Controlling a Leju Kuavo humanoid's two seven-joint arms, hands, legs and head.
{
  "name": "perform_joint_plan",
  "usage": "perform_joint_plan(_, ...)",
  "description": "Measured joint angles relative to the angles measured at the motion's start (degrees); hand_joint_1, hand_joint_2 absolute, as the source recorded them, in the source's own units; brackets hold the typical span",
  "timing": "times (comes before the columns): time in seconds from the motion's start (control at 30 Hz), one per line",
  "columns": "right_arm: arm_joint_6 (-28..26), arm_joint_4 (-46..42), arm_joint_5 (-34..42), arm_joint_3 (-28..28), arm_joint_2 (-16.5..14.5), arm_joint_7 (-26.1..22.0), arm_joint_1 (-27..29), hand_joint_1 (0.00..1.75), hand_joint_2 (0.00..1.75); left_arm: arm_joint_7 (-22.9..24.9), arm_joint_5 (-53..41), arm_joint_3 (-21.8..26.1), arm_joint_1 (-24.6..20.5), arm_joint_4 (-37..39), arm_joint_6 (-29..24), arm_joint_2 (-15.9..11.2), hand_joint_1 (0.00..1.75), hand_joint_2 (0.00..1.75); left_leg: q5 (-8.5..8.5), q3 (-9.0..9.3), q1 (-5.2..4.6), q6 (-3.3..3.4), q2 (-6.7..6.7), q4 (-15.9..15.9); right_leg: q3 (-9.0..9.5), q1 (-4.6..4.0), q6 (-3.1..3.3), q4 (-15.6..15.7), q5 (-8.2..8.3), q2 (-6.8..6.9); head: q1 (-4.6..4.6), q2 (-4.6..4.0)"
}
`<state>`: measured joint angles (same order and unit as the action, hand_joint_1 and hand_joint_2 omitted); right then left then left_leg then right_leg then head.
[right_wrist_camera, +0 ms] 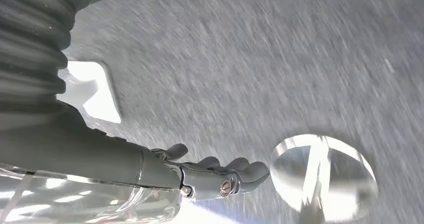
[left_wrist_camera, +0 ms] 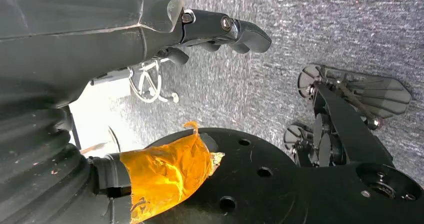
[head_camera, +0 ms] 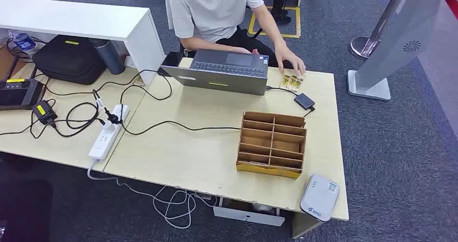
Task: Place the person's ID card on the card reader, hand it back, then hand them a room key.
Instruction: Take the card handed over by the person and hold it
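A person in a white shirt sits behind the table, and their hand [head_camera: 289, 59] reaches down to a few yellow cards [head_camera: 290, 81] at the far right edge. The grey-white card reader [head_camera: 320, 196] lies at the table's near right corner. My left hand [left_wrist_camera: 220, 31] hangs over grey carpet with fingers stretched out and nothing in them; a part below it is wrapped in orange tape [left_wrist_camera: 165, 171]. My right hand [right_wrist_camera: 215, 171] also hangs above the carpet, with loosely extended fingers that hold nothing.
A wooden slotted organizer [head_camera: 271, 143] stands mid-right on the table [head_camera: 183, 155]. A grey laptop [head_camera: 227, 72] sits before the person, beside a small black box [head_camera: 304, 100] on a cable. A power strip [head_camera: 108, 134] and cables lie at the left. A grey sign stand [head_camera: 378, 64] is at the right.
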<state>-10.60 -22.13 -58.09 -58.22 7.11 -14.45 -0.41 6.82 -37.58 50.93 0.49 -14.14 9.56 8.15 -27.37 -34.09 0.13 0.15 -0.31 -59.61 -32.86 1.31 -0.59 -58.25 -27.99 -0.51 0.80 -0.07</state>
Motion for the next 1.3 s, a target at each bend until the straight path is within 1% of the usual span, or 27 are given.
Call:
perform_joint_plan(0.17, 0.21, -3.10, 0.19, -2.95, 1.94, -2.86, -0.16, 0.00, 1.75, -0.02, -0.10, 1.18, 0.01, 0.00, 0.15, 0.03, 0.00, 1.75, 0.00, 0.02, 0.00, 0.00, 0.00, 0.01, 0.00, 0.00, 0.00, -0.02, 0.00, 0.00, 0.02, 0.00)
perform_joint_plan(0.33, 0.78, -8.36, -0.84, -5.21, 3.35, -3.47, -0.78, 0.00, 1.75, -0.35, 0.73, 2.93, 0.01, 0.00, 0.00, 0.08, 0.00, 1.75, 0.00, -0.01, 0.01, 0.00, 0.02, 0.02, 0.00, -0.01, 0.00, -0.03, 0.00, -0.02, 0.02, 0.00)
perform_joint_plan(0.43, 2.17, -13.46, -0.24, -5.37, 3.80, -4.16, -1.74, 0.00, 1.75, -0.63, 0.97, 4.09, 0.00, 0.00, -0.18, 0.11, 0.00, 1.75, 0.00, -0.01, -0.01, 0.00, 0.05, 0.02, 0.01, 0.00, 0.00, -0.03, 0.01, -0.05, 0.01, 0.00)
perform_joint_plan(0.53, 3.68, -20.63, 3.93, -3.41, 4.49, -3.47, -2.96, 0.00, 1.75, -1.19, 0.30, 4.99, 0.00, 0.00, -0.43, 0.08, 0.00, 1.75, 0.01, -0.01, -0.03, 0.01, 0.07, 0.01, 0.03, 0.02, -0.01, -0.03, 0.03, -0.05, 0.01, 0.01)
perform_joint_plan(0.63, 3.49, -28.37, 10.61, 2.29, 6.50, -0.52, -4.04, 0.00, 1.75, -2.64, -1.49, 5.39, 0.01, 0.00, -1.52, -0.04, 0.00, 1.75, 0.04, -0.01, -0.04, 0.02, 0.08, 0.00, 0.05, 0.03, -0.04, -0.04, 0.07, -0.07, 0.02, 0.01)
perform_joint_plan(0.73, 2.31, -35.24, 15.24, 10.73, 9.77, 2.58, -5.69, 0.00, 1.75, -5.54, -3.35, 5.39, 0.04, -0.01, -2.70, -0.48, 0.00, 1.75, 0.07, 0.02, -0.04, 0.03, 0.18, 0.00, 0.04, 0.03, -0.04, -0.05, 0.12, -0.17, 0.02, 0.00)
perform_joint_plan(0.83, 1.86, -40.43, 15.58, 19.66, 13.19, 4.34, -9.55, 0.00, 1.75, -8.54, -5.26, 5.38, 0.06, -0.01, -3.20, -1.21, 0.00, 1.75, 0.10, 0.04, -0.04, 0.03, 0.32, 0.00, 0.02, 0.03, -0.02, -0.09, 0.17, -0.31, 0.01, 0.01)
perform_joint_plan(0.93, 1.64, -43.59, 14.21, 28.59, 15.50, 5.79, -15.52, 0.00, 1.75, -9.83, -6.74, 5.38, 0.07, -0.01, -2.96, -1.93, 0.00, 1.75, 0.21, 0.04, -0.03, 0.00, 0.39, 0.00, -0.03, 0.02, 0.06, -0.15, 0.24, -0.41, 0.02, 0.00)
perform_joint_plan(1.03, 1.54, -45.21, 12.10, 38.15, 16.26, 7.79, -22.49, 0.00, 1.75, -10.25, -7.46, 5.38, 0.07, -0.01, -1.40, -2.37, 0.00, 1.75, 0.31, 0.07, -0.01, -0.05, 0.37, 0.01, -0.05, 0.00, 0.08, -0.20, 0.27, -0.41, 0.02, 0.00)
perform_joint_plan(1.13, 1.11, -45.72, 10.20, 47.60, 16.01, 10.12, -28.66, 0.00, 1.75, -10.46, -8.02, 5.38, 0.03, 0.00, -0.16, -2.51, 0.00, 1.75, 0.35, 0.10, 0.03, -0.09, 0.30, 0.00, -0.08, -0.02, 0.08, -0.23, 0.28, -0.35, 0.02, 0.00)
perform_joint_plan(1.2, 0.53, -45.91, 9.95, 52.28, 15.85, 11.34, -31.21, 0.00, 1.75, -10.47, -8.18, 5.38, 0.04, 0.00, 0.08, -2.52, 0.00, 1.75, 0.38, 0.07, 0.05, -0.11, 0.14, 0.00, -0.08, -0.03, 0.08, -0.23, 0.27, -0.21, 0.02, 0.00)
perform_joint_plan(1.3, 0.12, -46.15, 10.05, 56.98, 15.67, 11.50, -33.36, 0.00, 1.75, -10.42, -8.18, 5.38, 0.11, 0.00, 1.05, -2.52, 0.00, 1.75, 0.40, -0.08, 0.05, -0.12, -0.08, 0.01, -0.08, -0.04, 0.07, -0.25, 0.26, 0.00, 0.01, 0.00)
